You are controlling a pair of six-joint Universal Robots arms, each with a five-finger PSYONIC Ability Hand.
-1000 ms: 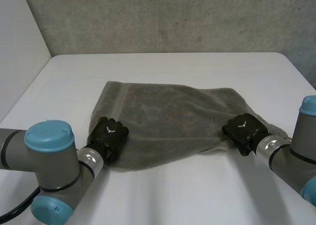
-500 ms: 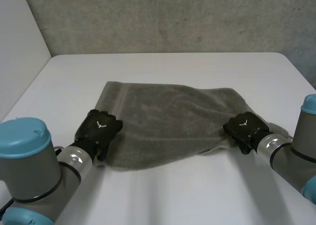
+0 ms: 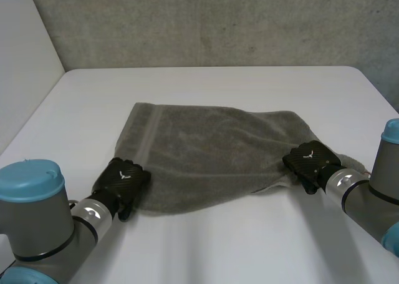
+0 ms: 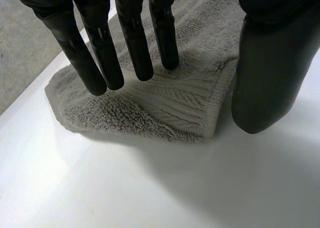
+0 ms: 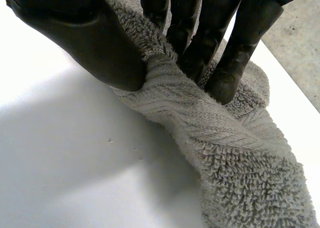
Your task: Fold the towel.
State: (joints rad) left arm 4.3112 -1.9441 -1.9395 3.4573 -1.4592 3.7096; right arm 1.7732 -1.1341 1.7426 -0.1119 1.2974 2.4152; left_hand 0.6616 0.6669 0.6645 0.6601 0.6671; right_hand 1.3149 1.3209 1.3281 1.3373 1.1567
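Observation:
A grey towel (image 3: 212, 156) lies folded over on the white table (image 3: 206, 246), its near edge uneven. My left hand (image 3: 123, 179) hovers at the towel's near left corner (image 4: 165, 112), fingers (image 4: 135, 47) straight and spread above the cloth, thumb (image 4: 265, 82) off to the side, holding nothing. My right hand (image 3: 308, 160) is at the towel's near right corner. There its thumb (image 5: 95, 42) and fingers (image 5: 200, 47) pinch a bunched ridge of the towel (image 5: 210, 128). Loose cloth trails past the right hand onto the table.
A grey wall (image 3: 206, 22) runs behind the table's far edge. Bare table surface lies in front of the towel, between my two arms, and beyond the towel's far edge.
My left hand has let go of the towel's near left corner, opened, and drawn back toward me and left. The corner now lies flat. My right hand has kept its pinch.

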